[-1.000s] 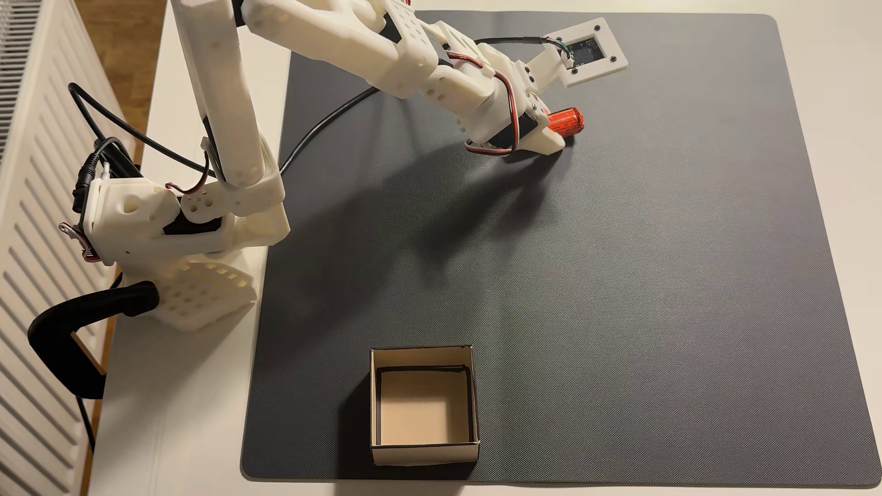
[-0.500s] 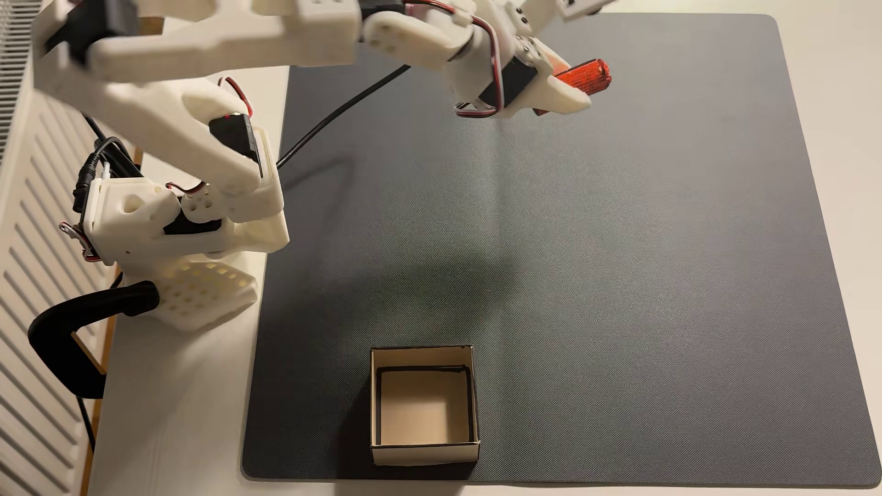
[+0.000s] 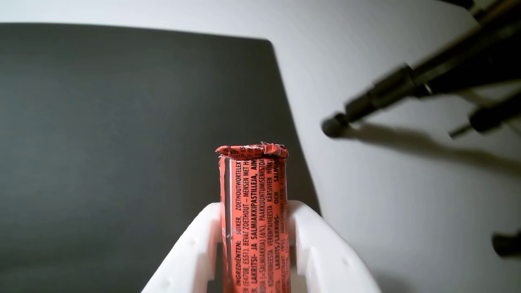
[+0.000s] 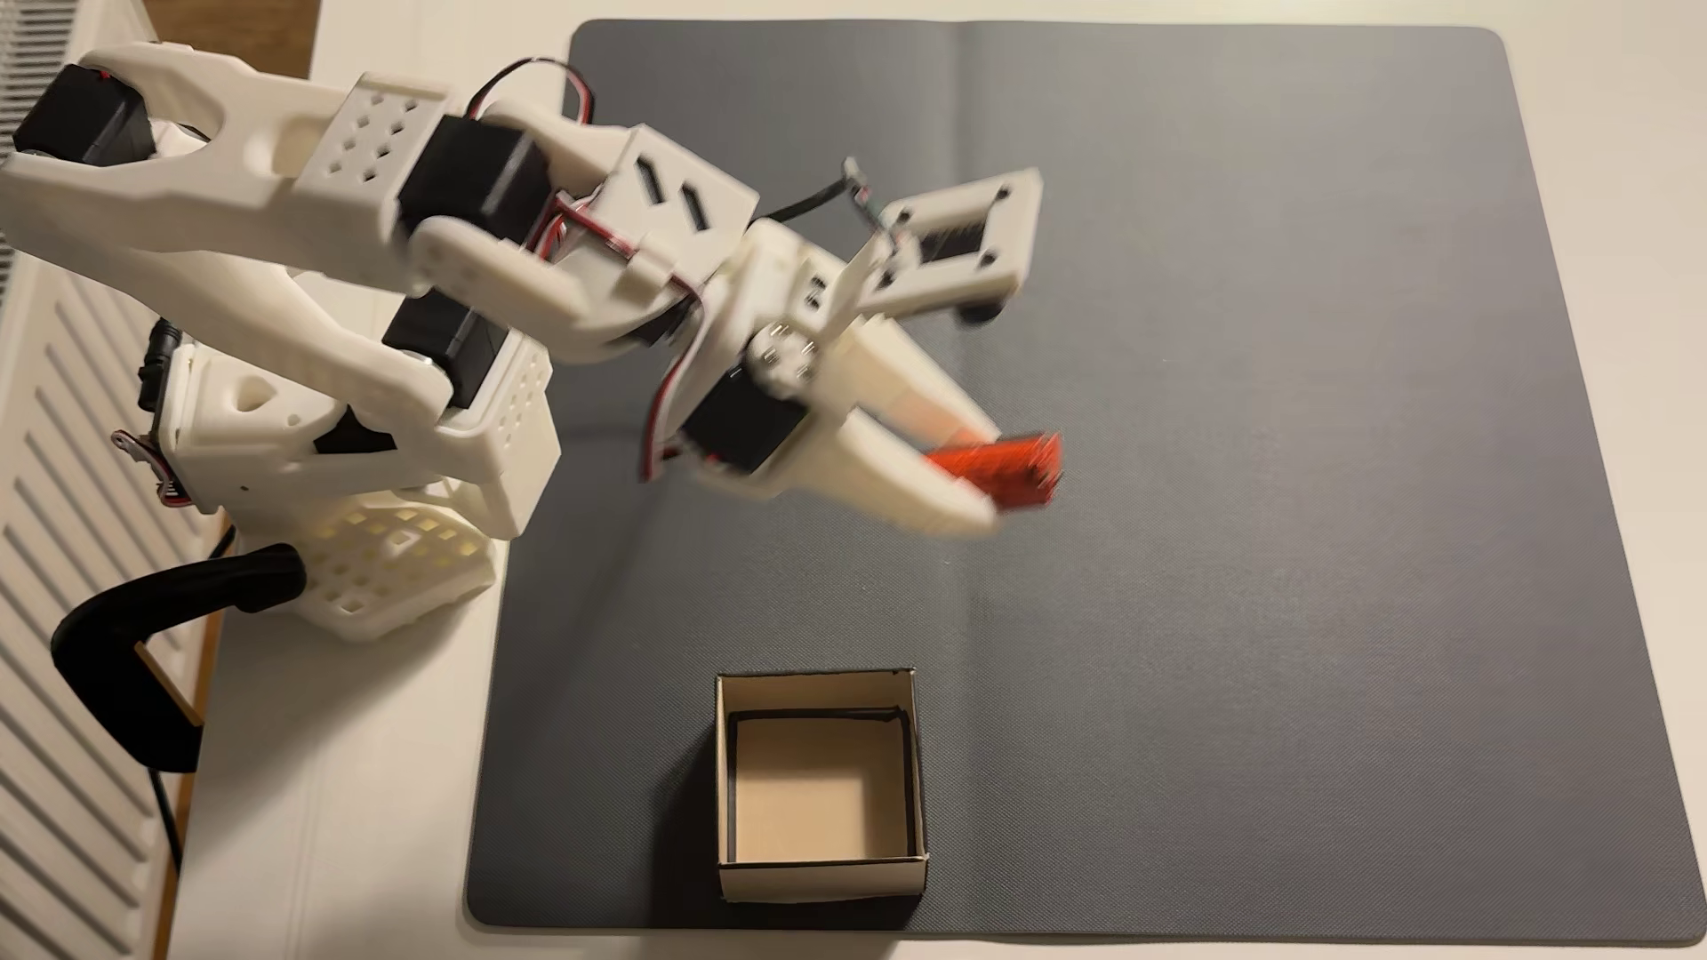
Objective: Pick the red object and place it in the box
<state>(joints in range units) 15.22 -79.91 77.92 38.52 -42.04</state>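
Box (image 4: 820,877) sits empty; pincer (image 4: 993,471) grips red object (image 4: 1011,471).

The pincer (image 4: 993,475) is matt white plastic; the red object (image 3: 254,219) wears a crinkled, printed wrapper, probably foil. The box (image 4: 820,877) is plain cardboard on a finely textured dark mat (image 4: 1247,554).

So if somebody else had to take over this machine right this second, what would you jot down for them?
End effector: shut on the red object, which sticks out past the fingertips; in the wrist view it sits squarely between the two white fingers.
Red object: in the air above the dark mat.
Box: open, empty, at the mat's near edge in the fixed view.
Done: pickup.
Left: carry it over the box, then release.
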